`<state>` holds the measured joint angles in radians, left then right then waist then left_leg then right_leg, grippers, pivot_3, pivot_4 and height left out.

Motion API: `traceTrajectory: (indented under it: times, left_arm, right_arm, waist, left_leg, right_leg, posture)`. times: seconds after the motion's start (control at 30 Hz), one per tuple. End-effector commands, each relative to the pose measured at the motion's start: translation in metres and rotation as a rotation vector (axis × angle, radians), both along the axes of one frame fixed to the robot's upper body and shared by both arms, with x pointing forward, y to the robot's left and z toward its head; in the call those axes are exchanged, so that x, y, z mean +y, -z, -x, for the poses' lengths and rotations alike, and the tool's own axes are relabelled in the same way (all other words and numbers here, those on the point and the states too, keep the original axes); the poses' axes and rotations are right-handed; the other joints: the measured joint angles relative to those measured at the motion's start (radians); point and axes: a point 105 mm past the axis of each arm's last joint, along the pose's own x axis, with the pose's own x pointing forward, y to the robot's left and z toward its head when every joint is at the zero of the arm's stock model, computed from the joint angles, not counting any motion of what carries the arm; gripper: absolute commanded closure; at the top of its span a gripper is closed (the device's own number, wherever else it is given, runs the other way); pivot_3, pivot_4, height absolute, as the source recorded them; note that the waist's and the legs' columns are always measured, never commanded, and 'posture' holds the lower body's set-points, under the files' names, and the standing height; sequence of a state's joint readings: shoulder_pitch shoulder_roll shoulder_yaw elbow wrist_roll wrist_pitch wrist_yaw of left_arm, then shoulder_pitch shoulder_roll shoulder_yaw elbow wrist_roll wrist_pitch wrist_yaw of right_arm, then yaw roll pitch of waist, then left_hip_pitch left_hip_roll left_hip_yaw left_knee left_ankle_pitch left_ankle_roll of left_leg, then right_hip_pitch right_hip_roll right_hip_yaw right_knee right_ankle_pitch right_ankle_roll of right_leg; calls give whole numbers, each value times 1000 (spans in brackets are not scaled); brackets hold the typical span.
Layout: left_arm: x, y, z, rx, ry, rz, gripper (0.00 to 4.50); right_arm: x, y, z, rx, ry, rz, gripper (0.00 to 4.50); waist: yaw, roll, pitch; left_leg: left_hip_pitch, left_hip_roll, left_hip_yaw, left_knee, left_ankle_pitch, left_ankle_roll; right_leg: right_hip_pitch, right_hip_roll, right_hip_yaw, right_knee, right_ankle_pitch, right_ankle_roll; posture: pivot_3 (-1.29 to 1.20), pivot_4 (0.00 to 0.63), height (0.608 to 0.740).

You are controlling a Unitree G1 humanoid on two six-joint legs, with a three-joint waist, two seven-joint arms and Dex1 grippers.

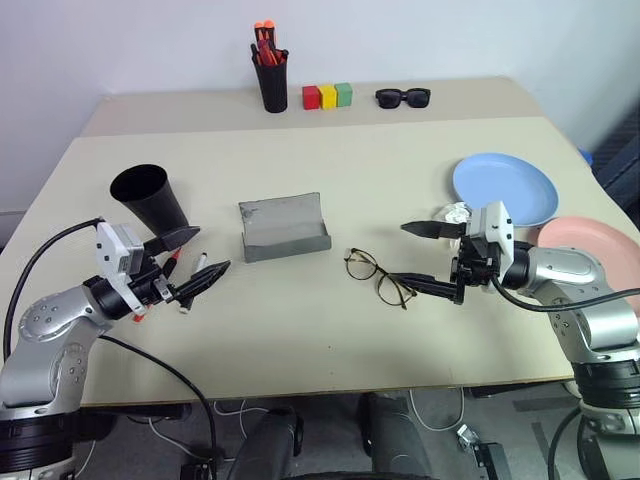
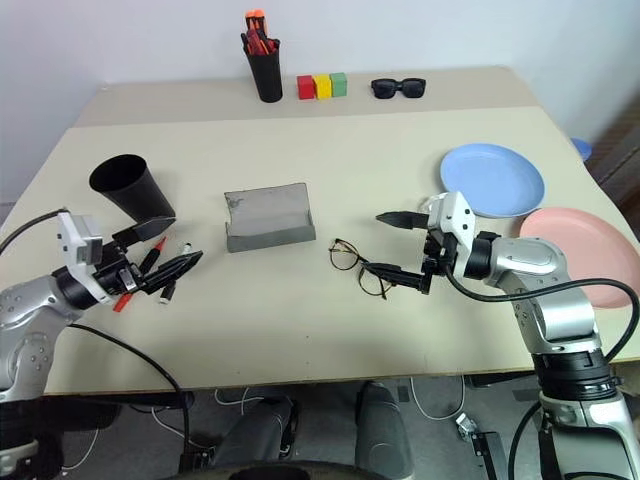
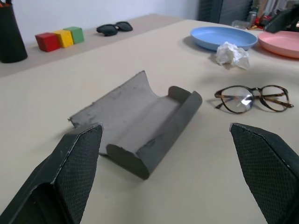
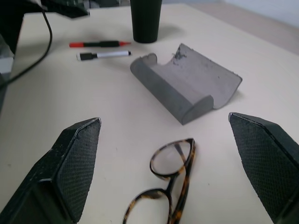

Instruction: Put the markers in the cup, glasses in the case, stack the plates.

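Glasses (image 1: 378,276) – on table | case (image 1: 284,229) – lid open | claws spread

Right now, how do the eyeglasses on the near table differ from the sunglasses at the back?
The glasses have thin dark frames and clear lenses; the sunglasses are chunky black with dark lenses. The glasses lie mid-table beside the open grey case, near the right gripper; the sunglasses lie at the far edge beside the coloured blocks. Both rest on the table, ungripped.
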<state>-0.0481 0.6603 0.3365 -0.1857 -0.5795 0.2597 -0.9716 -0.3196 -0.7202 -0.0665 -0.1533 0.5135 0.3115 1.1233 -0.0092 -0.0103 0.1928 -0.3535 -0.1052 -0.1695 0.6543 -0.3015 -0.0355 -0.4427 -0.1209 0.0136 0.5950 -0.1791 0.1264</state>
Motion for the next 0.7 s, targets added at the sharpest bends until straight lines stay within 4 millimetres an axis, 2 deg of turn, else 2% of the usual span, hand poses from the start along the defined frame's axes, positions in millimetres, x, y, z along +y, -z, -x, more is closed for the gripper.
traceTrajectory:
  times: [0.03, 0.13, 0.27, 0.43, 0.53, 0.63, 0.7]
  left_arm:
    - [0, -15, 2, -41, -5, -14, 0]
    - [5, -14, 2, -23, -24, -20, 0]
    - [21, -14, 1, 12, -86, -30, 0]
    - [60, -10, 8, 102, -227, -11, 0]
    - [89, 8, 13, 223, -373, -36, 0]
    - [115, 17, 5, 263, -529, -89, 0]
    - [117, 21, -6, 300, -579, -56, 0]
  right_arm:
    - [2, -10, 0, -62, 15, 8, 22]
    - [3, -8, -4, -71, 48, 15, 22]
    - [7, -11, -8, -82, 59, 4, 22]
    - [26, -13, -11, -102, 28, -30, 22]
    - [39, -9, -10, -97, 1, -55, 22]
    - [46, -10, -8, -104, -13, -51, 22]
    - [47, -12, -3, -104, -22, -63, 22]
  waist:
    - [0, 0, 0]
    - [-1, 0, 0]
    - [-2, 0, 0]
    - [-6, 0, 0]
    - [-4, 0, 0]
    - [2, 0, 0]
    - [8, -1, 0]
  left_leg:
    - [0, 0, 0, 0, 0, 0]
    - [0, 0, 0, 0, 0, 0]
    - [0, 0, 0, -1, 0, 0]
    - [1, 1, 1, -2, 0, 0]
    - [1, 2, 1, -4, 0, 0]
    - [1, 1, 1, -4, 0, 0]
    - [1, 1, 0, -3, 0, 0]
  right_leg:
    - [0, 0, 0, 0, 0, 0]
    - [0, 0, 0, 0, 0, 0]
    - [0, 0, 0, 0, 0, 0]
    - [-1, 1, 0, 0, 0, 0]
    - [-1, 1, 0, 0, 0, 0]
    - [-1, 1, 0, 0, 0, 0]
    - [-1, 1, 0, 0, 0, 0]
  posture:
    - [0, 150, 740]
    - [0, 150, 740]
    - [0, 150, 740]
    - [0, 150, 740]
    - [0, 150, 740]
    - [0, 150, 740]
    - [0, 150, 740]
